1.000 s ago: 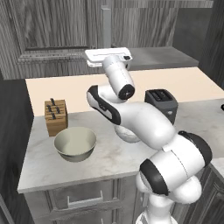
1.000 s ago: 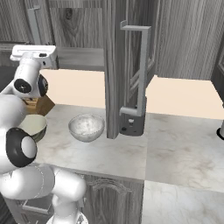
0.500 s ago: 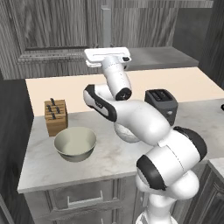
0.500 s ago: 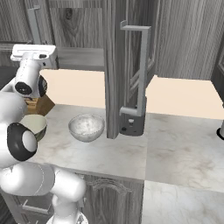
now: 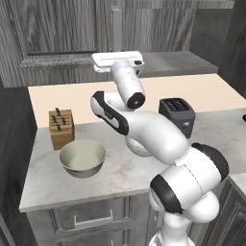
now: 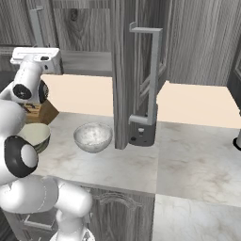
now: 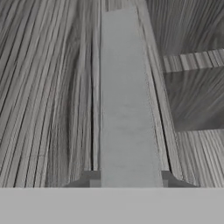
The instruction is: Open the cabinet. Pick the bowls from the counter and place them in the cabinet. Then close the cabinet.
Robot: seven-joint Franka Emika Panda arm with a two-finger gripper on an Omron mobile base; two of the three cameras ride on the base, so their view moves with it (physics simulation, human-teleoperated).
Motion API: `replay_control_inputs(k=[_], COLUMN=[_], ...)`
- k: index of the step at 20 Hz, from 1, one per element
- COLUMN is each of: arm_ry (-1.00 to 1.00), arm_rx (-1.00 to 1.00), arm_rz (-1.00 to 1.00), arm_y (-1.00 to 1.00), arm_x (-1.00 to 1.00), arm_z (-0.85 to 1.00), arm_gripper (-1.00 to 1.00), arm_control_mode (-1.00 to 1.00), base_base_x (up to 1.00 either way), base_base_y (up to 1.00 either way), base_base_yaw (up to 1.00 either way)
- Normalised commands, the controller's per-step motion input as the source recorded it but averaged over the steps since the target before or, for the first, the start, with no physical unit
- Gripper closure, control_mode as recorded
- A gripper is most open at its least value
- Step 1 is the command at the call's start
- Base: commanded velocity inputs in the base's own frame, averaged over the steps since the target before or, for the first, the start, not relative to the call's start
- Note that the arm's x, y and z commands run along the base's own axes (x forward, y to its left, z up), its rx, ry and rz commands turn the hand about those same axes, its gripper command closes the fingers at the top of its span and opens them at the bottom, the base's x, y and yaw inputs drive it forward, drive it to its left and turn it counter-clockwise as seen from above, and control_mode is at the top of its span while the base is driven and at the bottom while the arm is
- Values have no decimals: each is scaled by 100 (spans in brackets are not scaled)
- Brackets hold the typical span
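I am looking along the gripper (image 7: 128,181) in the hand view, and its two dark fingertips (image 7: 90,178) are sitting on either side of a pale grey bar handle (image 7: 127,100), seemingly pressing on its edges, so the tool is looking clenched on that handle. The handle is running straight away from me over the wood grain of the cabinet (image 7: 48,100) door.

In the left base view, I am seeing the arm reaching up and far, its white hand (image 5: 117,60) sitting at the lower end of the same bar handle (image 5: 116,24) on the left door. In the right base view, the right door (image 6: 136,70) is standing swung out over the counter (image 6: 141,162).

The beige-olive bowl (image 5: 82,158) is resting on the counter near its left end, just in front of a wooden knife block (image 5: 61,127). The speckled white bowl (image 6: 93,137) is sitting to its right, near the open door's edge. A dark toaster (image 5: 177,114) is standing farther right.
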Motion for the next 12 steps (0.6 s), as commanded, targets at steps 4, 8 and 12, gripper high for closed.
replay_control_inputs(k=[4, 8, 12], arm_ry=[20, 26, 26], arm_rx=[-19, -23, -23], arm_rz=[0, 0, 0], arm_y=[92, 100, 100], arm_x=[-76, -65, -71], arm_z=[53, 45, 32], arm_gripper=[100, 100, 100], arm_control_mode=[-100, -100, -100], base_base_x=[0, 0, 0], base_base_y=[0, 0, 0], base_base_yaw=[0, 0, 0])
